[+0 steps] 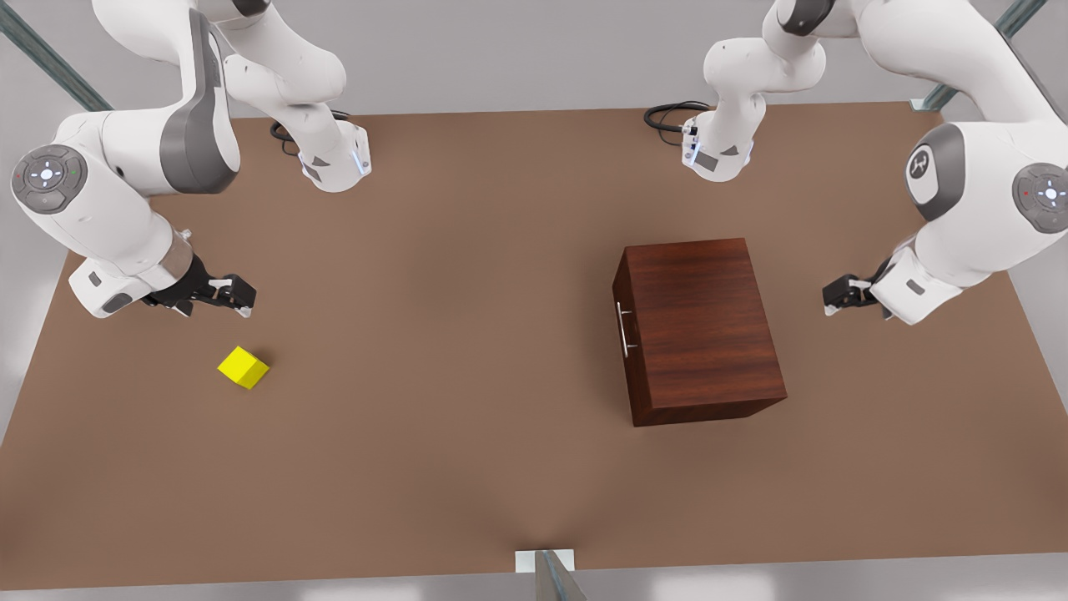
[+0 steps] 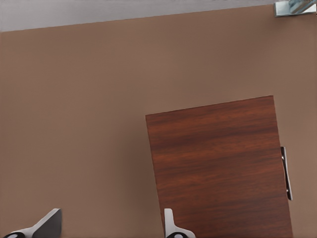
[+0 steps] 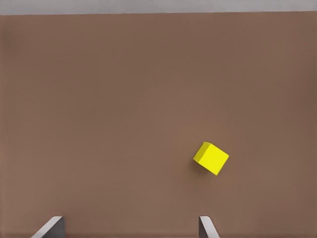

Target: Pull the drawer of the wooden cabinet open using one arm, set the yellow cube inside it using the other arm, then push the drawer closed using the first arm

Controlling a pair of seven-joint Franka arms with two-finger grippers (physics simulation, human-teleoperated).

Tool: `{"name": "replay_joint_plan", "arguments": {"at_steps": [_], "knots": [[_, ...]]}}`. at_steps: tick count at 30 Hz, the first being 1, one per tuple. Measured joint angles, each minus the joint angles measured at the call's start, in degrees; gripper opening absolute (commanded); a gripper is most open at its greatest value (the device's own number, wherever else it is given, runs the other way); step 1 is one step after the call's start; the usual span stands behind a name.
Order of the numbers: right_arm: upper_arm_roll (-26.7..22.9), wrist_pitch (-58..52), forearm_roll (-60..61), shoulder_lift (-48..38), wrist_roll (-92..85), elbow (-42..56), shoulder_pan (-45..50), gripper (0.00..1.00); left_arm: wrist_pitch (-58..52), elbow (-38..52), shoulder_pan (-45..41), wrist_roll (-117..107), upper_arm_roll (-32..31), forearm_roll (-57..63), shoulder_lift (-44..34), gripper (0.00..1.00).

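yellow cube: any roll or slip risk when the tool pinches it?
The yellow cube has flat faces and sits flat on the table, so it probably won't roll. It lies skewed to the open right tool, so a pinch may twist it. Small and plain, it is likely rigid and light.

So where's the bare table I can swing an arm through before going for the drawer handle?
The widest bare stretch lies between the yellow cube and the wooden cabinet, on its handle side. The near table edge is bare too. It is tighter between the cabinet's back and the open left gripper; the open right gripper hangs beside the cube.
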Motion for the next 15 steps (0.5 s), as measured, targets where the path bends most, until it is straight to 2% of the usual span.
{"name": "replay_joint_plan", "arguments": {"at_steps": [3, 7, 11, 15], "knots": [[0.00, 0.03, 0.01, 0.07, -0.10, 0.09, -0.01, 1.00, 0.83, 0.01, -2.14, 0.17, -0.01, 0.02, 0.19, 1.00], [-0.01, 0.09, 0.02, 0.95, -0.21, 0.18, 0.02, 1.00, 1.31, -0.25, -18.97, -3.61, -0.10, 2.63, 3.12, 1.00], [-0.62, 2.46, 0.03, 7.84, -0.56, 1.72, -1.29, 1.00, 2.35, 0.04, -31.15, -11.41, -0.11, 6.69, 11.21, 1.00], [-0.69, 9.23, -0.14, 16.81, -3.59, 1.67, -6.92, 1.00, 4.20, 0.57, -37.60, -20.69, -0.11, 9.53, 16.46, 1.00]]}}
